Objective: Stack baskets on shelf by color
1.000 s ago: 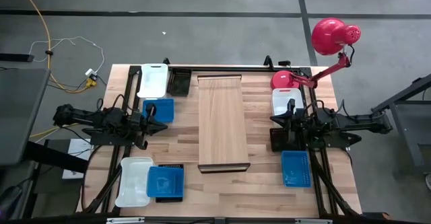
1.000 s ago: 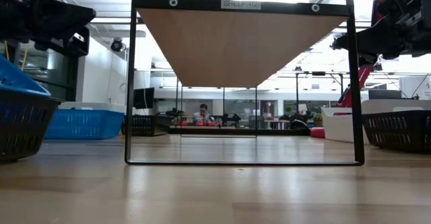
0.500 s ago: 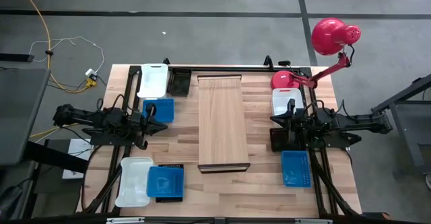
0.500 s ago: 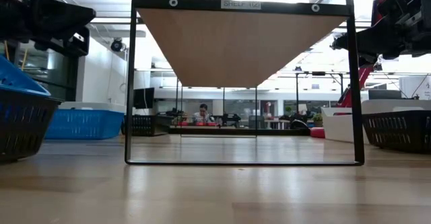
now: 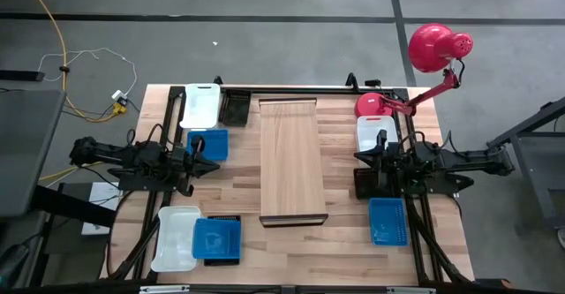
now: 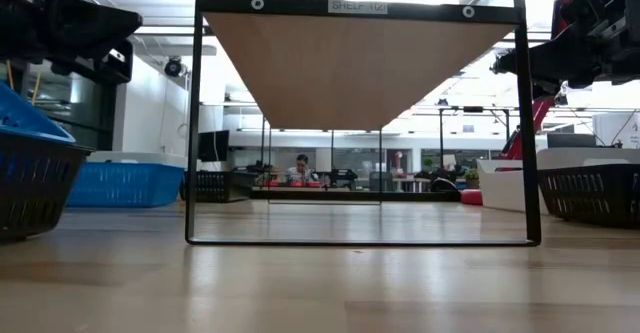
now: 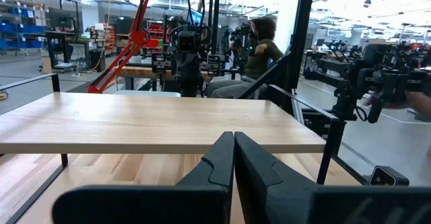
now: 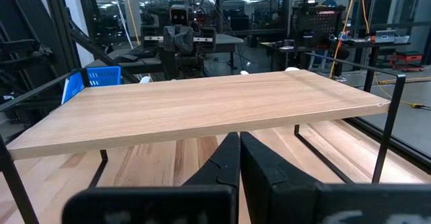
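The shelf (image 5: 290, 160), a long pale board on dark rails, stands mid-table, raised on thin legs (image 6: 360, 63). Several baskets rest on the tabletop. At the far left are a white one (image 5: 200, 105), a black one (image 5: 234, 109) and a blue one (image 5: 210, 144). At the near left a white one (image 5: 177, 238) lies beside a blue one sitting in a black one (image 5: 217, 237). On the right are white (image 5: 371, 133), black (image 5: 366, 184) and blue (image 5: 387, 221). My left gripper (image 7: 234, 140) is shut and level, left of the shelf. My right gripper (image 8: 240, 140) is shut and level, on the shelf's right.
A red lamp (image 5: 433, 51) leans over the table's far right corner, with its base (image 5: 373, 105) beside the white basket. Dark frame rails run along the table's left and right sides. A person sits in the room beyond the table (image 7: 262, 46).
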You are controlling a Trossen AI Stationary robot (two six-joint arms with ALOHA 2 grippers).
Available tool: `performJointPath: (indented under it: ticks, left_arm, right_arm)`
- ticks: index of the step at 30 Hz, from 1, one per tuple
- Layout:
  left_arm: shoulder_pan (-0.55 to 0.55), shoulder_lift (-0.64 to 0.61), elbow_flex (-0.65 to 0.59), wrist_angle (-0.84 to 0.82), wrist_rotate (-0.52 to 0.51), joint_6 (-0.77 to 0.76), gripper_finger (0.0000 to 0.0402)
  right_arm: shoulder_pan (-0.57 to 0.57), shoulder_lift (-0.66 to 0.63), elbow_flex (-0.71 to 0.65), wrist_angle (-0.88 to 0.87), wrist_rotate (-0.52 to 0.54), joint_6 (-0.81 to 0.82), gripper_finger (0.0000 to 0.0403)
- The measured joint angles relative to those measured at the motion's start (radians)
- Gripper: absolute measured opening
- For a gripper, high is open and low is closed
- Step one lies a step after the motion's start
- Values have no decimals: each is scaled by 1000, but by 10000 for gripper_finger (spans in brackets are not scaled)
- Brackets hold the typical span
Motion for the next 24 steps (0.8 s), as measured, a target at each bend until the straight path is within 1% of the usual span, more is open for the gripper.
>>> performJointPath:
  ticks: [6,8,10,12,14,16,18,21,24]
  left_arm:
    - [0,0,0,0,0,0,1]
    - [0,0,0,0,0,0,1]
    - [0,0,0,0,0,0,1]
    - [0,0,0,0,0,0,1]
    - [0,0,0,0,0,0,1]
    - [0,0,0,0,0,0,1]
    - [0,0,0,0,0,0,1]
    - [0,0,0,0,0,0,1]
    - [0,0,0,0,0,0,1]
  right_arm:
    - [0,0,0,17,0,2,0]
    - [0,4,0,104,8,7,0]
    - [0,6,0,240,17,66,0]
    - [0,27,4,380,-36,93,0]
    - [5,69,46,379,-107,97,1]
    - [19,133,122,327,-102,106,6]
    - [42,227,226,200,-39,107,20]
    - [74,384,397,-100,61,126,58]
    - [95,534,577,-464,105,251,106]
